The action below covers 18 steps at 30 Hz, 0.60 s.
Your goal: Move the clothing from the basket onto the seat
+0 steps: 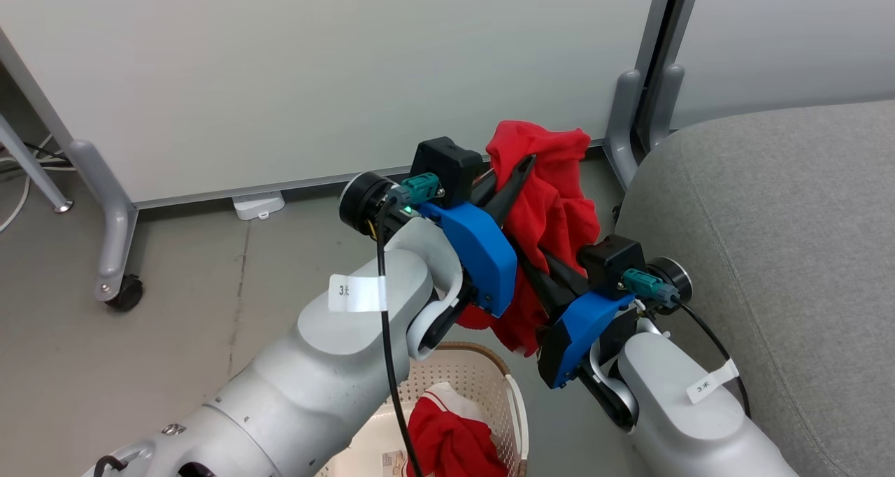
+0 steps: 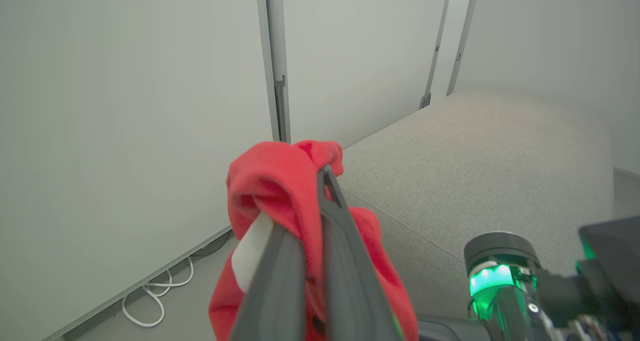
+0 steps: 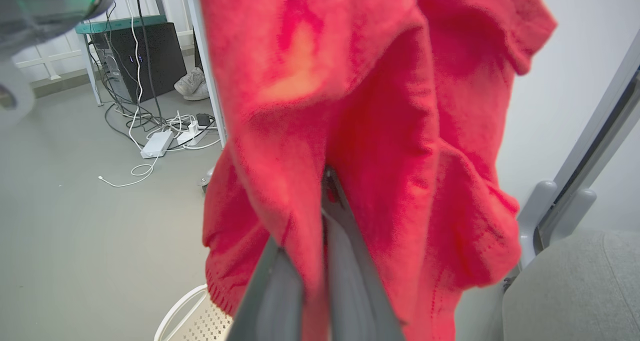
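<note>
A red piece of clothing (image 1: 552,211) hangs in the air above the basket (image 1: 482,375), held by both grippers. My left gripper (image 1: 521,173) is shut on its upper bunch; the left wrist view shows red fabric (image 2: 275,186) pinched between the dark fingers (image 2: 340,246). Lower down, my right gripper (image 1: 542,267) is shut on the same garment, whose cloth (image 3: 380,131) drapes over the fingers (image 3: 345,261). A second red-and-white garment (image 1: 451,438) lies in the basket. The grey seat (image 1: 769,239) is at the right, close to the hanging clothing.
White partition panels stand behind, with grey wheeled legs (image 1: 112,239) and a post (image 1: 629,113) next to the seat. A white power strip (image 1: 257,204) lies at the wall's foot. Cables, a dark box and shoes (image 3: 192,83) sit on the floor.
</note>
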Motion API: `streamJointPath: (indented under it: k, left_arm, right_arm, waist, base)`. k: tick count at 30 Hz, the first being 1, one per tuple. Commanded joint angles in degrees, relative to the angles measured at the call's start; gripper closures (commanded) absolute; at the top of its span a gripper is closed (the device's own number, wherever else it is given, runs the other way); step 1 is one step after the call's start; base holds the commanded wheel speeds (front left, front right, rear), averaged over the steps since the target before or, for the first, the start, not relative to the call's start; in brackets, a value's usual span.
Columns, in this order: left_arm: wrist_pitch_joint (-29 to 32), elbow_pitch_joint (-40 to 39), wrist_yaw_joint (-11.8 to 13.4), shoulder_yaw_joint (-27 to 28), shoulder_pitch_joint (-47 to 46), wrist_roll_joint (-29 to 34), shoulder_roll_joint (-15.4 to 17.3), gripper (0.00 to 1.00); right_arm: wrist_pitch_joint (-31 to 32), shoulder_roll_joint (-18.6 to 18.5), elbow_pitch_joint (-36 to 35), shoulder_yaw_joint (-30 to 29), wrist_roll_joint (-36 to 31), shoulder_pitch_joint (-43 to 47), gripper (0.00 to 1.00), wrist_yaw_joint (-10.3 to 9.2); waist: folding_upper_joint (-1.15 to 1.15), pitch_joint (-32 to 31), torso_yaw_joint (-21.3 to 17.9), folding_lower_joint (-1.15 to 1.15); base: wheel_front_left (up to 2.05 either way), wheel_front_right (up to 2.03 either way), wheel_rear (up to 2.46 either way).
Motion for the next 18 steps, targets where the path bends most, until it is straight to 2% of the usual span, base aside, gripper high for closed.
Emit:
streamJointPath:
  k: [1,16,17,18]
  left_arm:
    - [-0.5,0.3,0.3,-0.1,-0.8,-0.3,0.0,1.0]
    - [-2.0,2.3,0.1,-1.6,-0.5,-2.5,0.0,1.0]
    - [-2.1,2.3,0.0,-1.5,-0.5,-2.8,0.0,0.92]
    - [-2.4,2.3,-0.2,-1.4,-0.4,-2.8,0.0,0.65]
  right_arm:
    - [-0.4,-0.1,0.4,0.3,0.4,-0.9,1.0,0.01]
    - [-1.4,-0.1,2.2,2.6,2.6,-1.6,1.0,0.01]
    - [-1.4,-0.1,2.2,2.8,2.7,-1.7,1.0,0.01]
    - [-1.5,-0.1,2.1,2.9,2.9,-1.8,1.0,0.01]
  waist:
    - [0.0,-0.1,-0.2,0.0]
    - [0.0,-0.6,-1.3,0.0]
    - [0.0,-0.6,-1.3,0.0]
    - [0.0,-0.6,-1.4,0.0]
  base:
    - [0.0,0.0,0.0]
    - [0.0,0.0,0.0]
    - [0.0,0.0,0.0]
    - [0.0,0.0,0.0]
